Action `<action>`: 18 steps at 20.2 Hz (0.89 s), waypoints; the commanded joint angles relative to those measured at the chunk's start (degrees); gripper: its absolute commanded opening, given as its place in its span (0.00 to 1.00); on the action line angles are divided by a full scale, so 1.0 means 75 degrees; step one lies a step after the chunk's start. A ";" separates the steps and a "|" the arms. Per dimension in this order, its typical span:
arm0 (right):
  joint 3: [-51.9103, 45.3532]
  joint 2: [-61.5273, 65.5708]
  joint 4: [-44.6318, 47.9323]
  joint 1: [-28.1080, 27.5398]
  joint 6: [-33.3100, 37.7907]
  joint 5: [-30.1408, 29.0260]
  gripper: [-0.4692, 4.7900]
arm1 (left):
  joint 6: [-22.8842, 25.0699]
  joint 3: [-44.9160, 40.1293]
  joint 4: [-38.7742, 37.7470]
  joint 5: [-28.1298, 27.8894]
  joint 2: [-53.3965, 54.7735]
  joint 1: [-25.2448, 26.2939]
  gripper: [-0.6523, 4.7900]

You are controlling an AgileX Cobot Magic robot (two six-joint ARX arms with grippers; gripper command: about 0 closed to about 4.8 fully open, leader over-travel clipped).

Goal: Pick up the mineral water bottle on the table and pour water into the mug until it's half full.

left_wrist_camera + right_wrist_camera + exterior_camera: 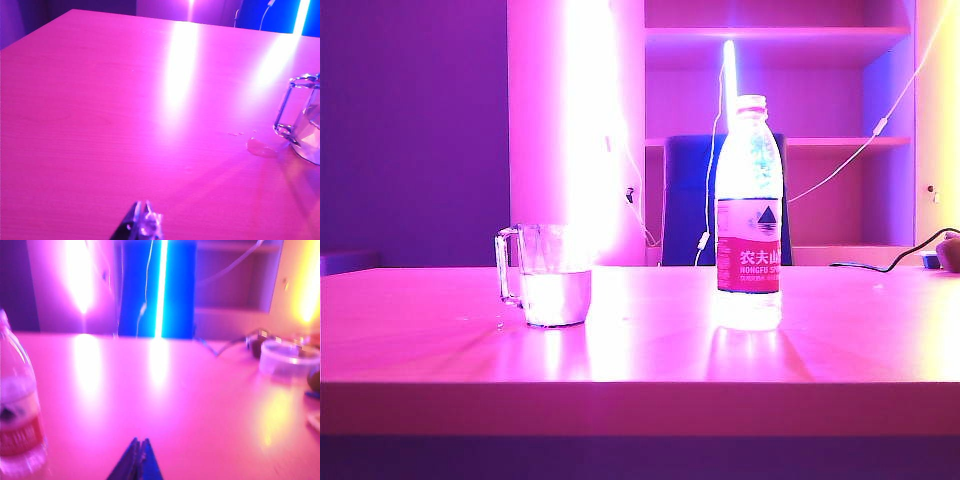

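Mug (pixel 555 287) holds water (pixel 557 297), bottle (pixel 748 215) upright, uncapped, mid-table. Both grippers, left (pixel 142 222) and right (pixel 137 460), closed, empty, near front edge. Keep clear.

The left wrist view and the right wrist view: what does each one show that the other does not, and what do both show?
Only the left wrist view shows the mug, holding water, with a small puddle on the table beside its handle, and the left gripper, shut. Only the right wrist view shows the mineral water bottle, upright, a clear round container, and the right gripper, shut and empty. Both show the table and the bright lights behind it.
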 commanded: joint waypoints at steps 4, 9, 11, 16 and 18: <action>-0.0551 -0.0020 -0.0408 -0.0615 0.0029 -0.0047 0.09 | 0.0000 0.0020 0.0067 0.0003 0.0009 0.0000 0.11; -0.1000 -0.0020 -0.0755 -0.0612 0.0032 -0.0041 0.09 | 0.0000 0.0020 0.0052 0.0003 0.0009 0.0000 0.11; -0.1000 -0.0020 -0.0769 -0.0606 0.0035 -0.0137 0.09 | 0.0000 0.0020 0.0041 0.0003 0.0009 0.0000 0.11; -0.1000 -0.0009 -0.1093 -0.0612 0.0032 -0.0312 0.09 | 0.0000 0.0020 0.0038 0.0003 0.0009 0.0000 0.11; -0.1000 -0.0009 -0.1119 -0.0612 0.0032 -0.0303 0.09 | 0.0000 0.0020 0.0038 0.0003 0.0009 0.0000 0.11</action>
